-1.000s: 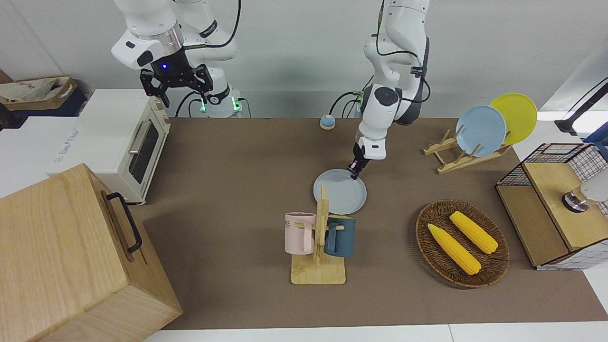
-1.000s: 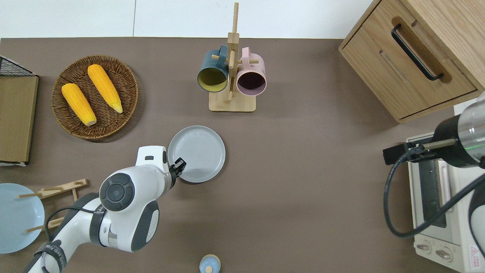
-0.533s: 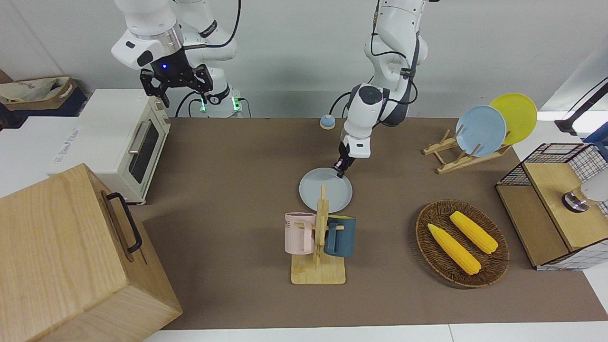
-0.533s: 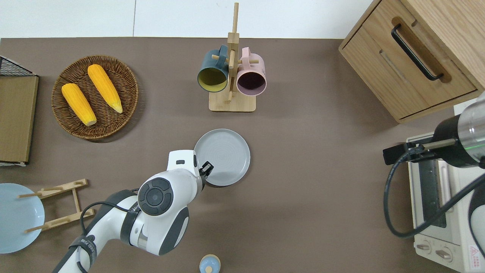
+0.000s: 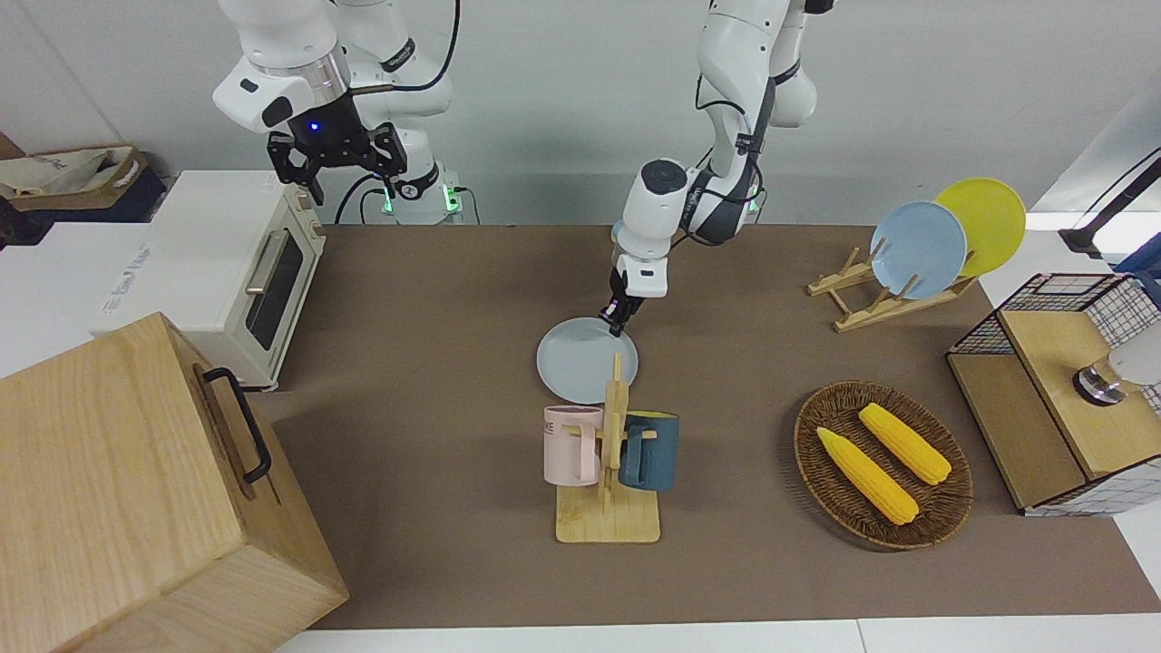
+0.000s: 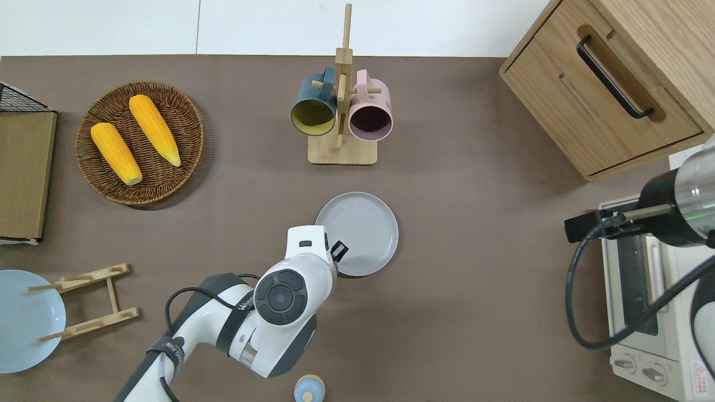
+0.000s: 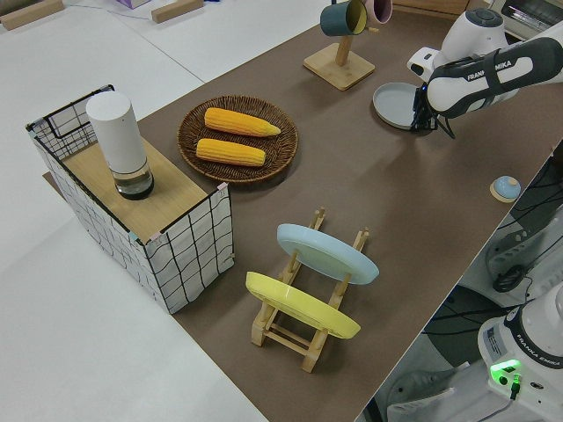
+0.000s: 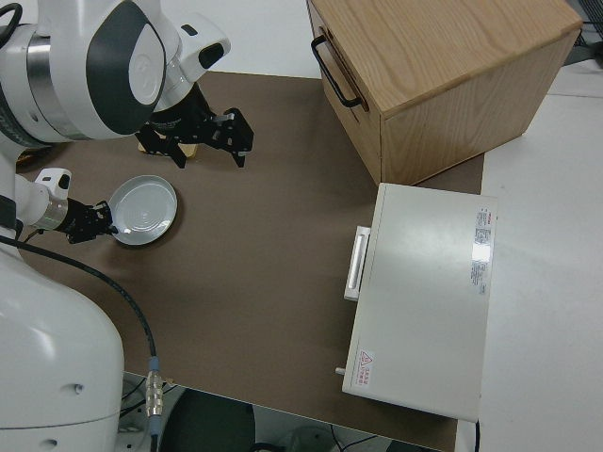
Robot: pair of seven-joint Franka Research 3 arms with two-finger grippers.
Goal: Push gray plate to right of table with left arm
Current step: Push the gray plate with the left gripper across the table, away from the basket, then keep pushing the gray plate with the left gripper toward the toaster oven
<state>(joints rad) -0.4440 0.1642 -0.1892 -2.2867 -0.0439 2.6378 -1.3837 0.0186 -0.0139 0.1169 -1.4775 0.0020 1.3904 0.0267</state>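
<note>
Front: I see one gray plate flat on the table, left gripper at its rim, 1 o'clock; finger gap I cannot tell. Two mugs on the rack nearby. Right arm parked, fingers wide.
Overhead: plate mid-table, gripper at 8 o'clock. Two corn cobs, one basket.
Left side: two racked plates.

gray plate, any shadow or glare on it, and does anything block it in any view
Front view: the mug stand's post crosses the gray plate. Overhead view: the left gripper overlaps its rim, soft shadow on the table, no glare. Left side view: the gripper hides one edge.
</note>
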